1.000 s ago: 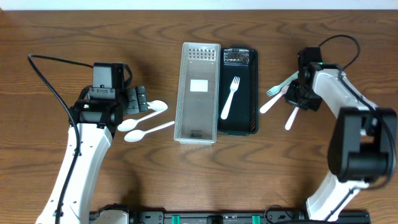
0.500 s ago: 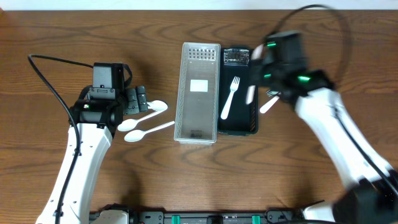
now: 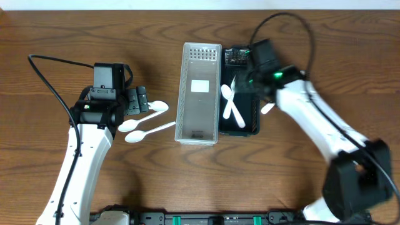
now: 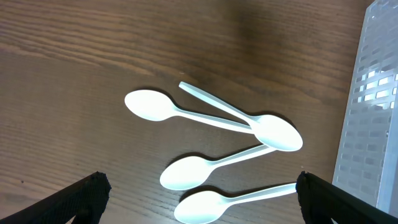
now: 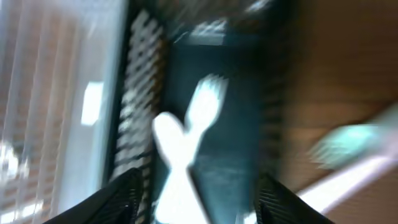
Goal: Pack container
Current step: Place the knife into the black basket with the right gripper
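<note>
A white perforated container (image 3: 200, 106) and a black container (image 3: 253, 125) stand side by side at mid-table. In the black one a white spoon (image 3: 227, 92) lies crossed over a white fork (image 3: 226, 111). My right gripper (image 3: 242, 82) hovers over that container's far half. In the blurred right wrist view its jaws (image 5: 202, 199) stand apart, open, with the spoon (image 5: 165, 134) and fork (image 5: 208, 93) lying below them. My left gripper (image 3: 137, 100) is open, high over several white spoons (image 4: 186, 173) left of the white container (image 4: 373, 124), holding nothing.
To the right of the black container a white utensil (image 3: 270, 107) lies on the wood, partly hidden under my right arm. A blurred teal utensil (image 5: 348, 140) shows beside it. The left arm's cable (image 3: 47, 78) loops over the left side of the table.
My right arm swung left from the loose utensils to over the black container and opened. A white spoon now lies across the fork there. The left arm has not moved.
</note>
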### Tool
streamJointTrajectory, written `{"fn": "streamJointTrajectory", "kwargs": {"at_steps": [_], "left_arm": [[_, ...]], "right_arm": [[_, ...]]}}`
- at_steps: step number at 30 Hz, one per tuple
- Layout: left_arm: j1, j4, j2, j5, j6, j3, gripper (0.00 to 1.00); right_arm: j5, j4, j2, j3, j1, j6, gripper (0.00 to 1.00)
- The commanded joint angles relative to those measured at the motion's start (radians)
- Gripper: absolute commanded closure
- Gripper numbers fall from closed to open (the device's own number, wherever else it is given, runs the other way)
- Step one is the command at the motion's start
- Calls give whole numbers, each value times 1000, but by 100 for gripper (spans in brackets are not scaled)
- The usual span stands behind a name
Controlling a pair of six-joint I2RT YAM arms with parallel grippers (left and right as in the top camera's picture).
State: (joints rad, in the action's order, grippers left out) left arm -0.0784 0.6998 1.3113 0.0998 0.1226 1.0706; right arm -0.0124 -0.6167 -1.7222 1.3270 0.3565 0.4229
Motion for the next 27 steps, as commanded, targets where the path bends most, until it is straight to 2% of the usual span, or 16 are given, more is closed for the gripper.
{"fn": "streamJointTrajectory", "kwargs": {"at_steps": [1,9,15,23,27], "left_arm": [[6,3,4,-6,-17,19,2],[6,3,4,-6,-17,19,2],[6,3,4,-6,-17,19,2],[6,3,4,-6,-17,19,2],[6,3,4,-6,-17,19,2]], "right_arm": [[-132,-37,81,33,-120,61,40],[-149,-136,-29,-7,-285,109,40],[-113,-114,-197,-8,-290,134,41],[-62,-72,-309,-8,-290,134,44],[-65,-80,-337,-8,-290,132,51]]}}
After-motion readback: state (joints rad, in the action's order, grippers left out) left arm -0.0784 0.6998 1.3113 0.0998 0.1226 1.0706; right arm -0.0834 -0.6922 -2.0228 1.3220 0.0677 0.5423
